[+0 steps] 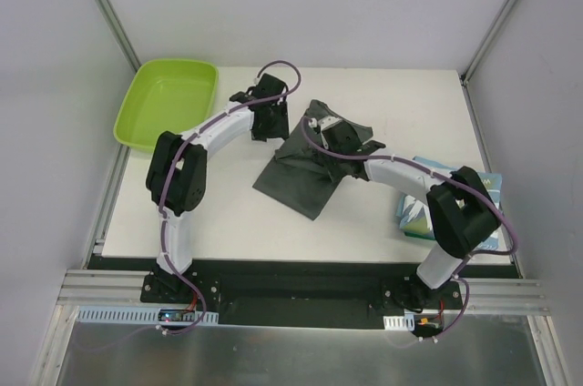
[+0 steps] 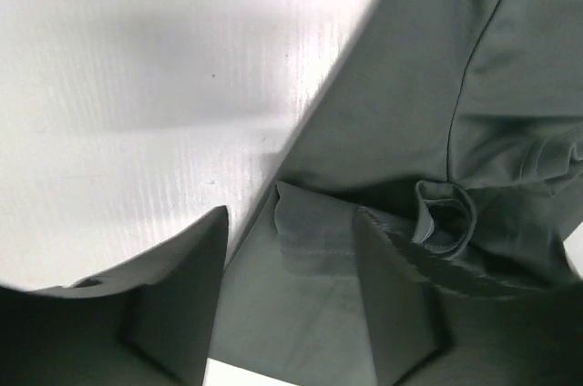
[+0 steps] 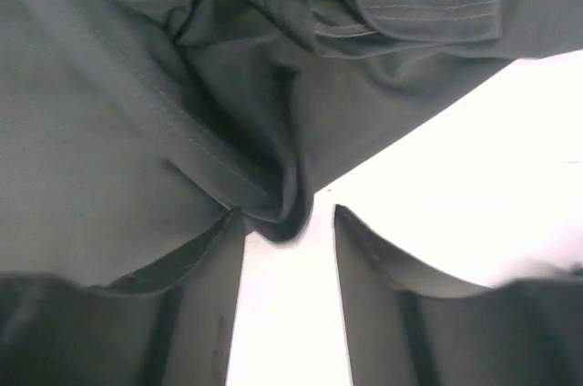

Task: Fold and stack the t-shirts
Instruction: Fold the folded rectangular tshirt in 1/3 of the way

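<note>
The dark grey t-shirt (image 1: 305, 172) lies partly folded and rumpled in the middle of the table. My left gripper (image 1: 271, 124) is at its far left edge. In the left wrist view the left gripper (image 2: 291, 218) is open, with the shirt's edge (image 2: 314, 236) lying between its fingers (image 2: 178, 295). My right gripper (image 1: 325, 134) is over the shirt's right part. In the right wrist view the right gripper (image 3: 288, 213) is open, with a hanging fold of grey cloth (image 3: 282, 222) at its fingertips. The light blue t-shirt (image 1: 421, 213) lies folded at the right, partly under the right arm.
A lime-green tray (image 1: 146, 126) stands at the far left corner of the white table (image 1: 237, 222). Frame posts rise at the far corners. The right arm's elbow (image 1: 460, 208) hangs over the light blue shirt.
</note>
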### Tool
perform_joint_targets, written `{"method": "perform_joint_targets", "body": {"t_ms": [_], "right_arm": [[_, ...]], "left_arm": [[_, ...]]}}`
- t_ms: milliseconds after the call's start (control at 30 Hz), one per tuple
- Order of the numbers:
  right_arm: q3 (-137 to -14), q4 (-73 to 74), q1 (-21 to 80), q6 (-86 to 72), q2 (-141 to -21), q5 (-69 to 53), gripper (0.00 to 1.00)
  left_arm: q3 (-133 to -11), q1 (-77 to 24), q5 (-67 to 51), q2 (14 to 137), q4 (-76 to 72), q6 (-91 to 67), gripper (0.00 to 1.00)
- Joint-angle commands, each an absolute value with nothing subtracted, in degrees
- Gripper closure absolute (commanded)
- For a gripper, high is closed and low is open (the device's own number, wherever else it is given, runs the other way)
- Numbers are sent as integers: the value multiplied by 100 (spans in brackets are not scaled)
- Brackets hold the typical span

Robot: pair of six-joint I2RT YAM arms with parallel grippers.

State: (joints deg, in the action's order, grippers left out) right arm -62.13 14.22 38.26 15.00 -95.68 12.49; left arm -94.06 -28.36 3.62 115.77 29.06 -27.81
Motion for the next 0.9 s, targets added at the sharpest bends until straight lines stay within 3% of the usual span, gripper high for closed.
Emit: {"method": "perform_joint_targets", "body": {"t_ms": [0,67,100,133,233,433,633,867], "right_arm": [[-6723,1670,3762,1573,-9519,1845,44],[-6706,1679,3762,1521,-9318,1828,30],[-6671,1670,3762,1434,-9195,1837,20],[-6601,1635,3762,1380,-9072,1846,1],[-6294,1547,3770,1240,-8711,1269,4],[-6082,933,3841,993,-8823,-1605,4],[-6845,966,4306,1133,-9912,-1679,4],[-7935,1484,4272,1327,-10985,-960,4]], "left_arm": [[-9721,-2742,606,11199,2927,-2496,35],[-9529,-2742,799,10865,2918,-2540,7],[-9397,-2742,913,10672,2918,-2575,1],[-9204,-2742,1018,10479,2918,-2610,1],[-8432,-2733,1309,9907,2927,-2820,1],[-6498,-2654,1424,8589,2909,-3541,1],[-4976,-2505,1327,7516,2909,-4165,1],[-4474,-2426,1327,7145,2900,-4201,1]]}}
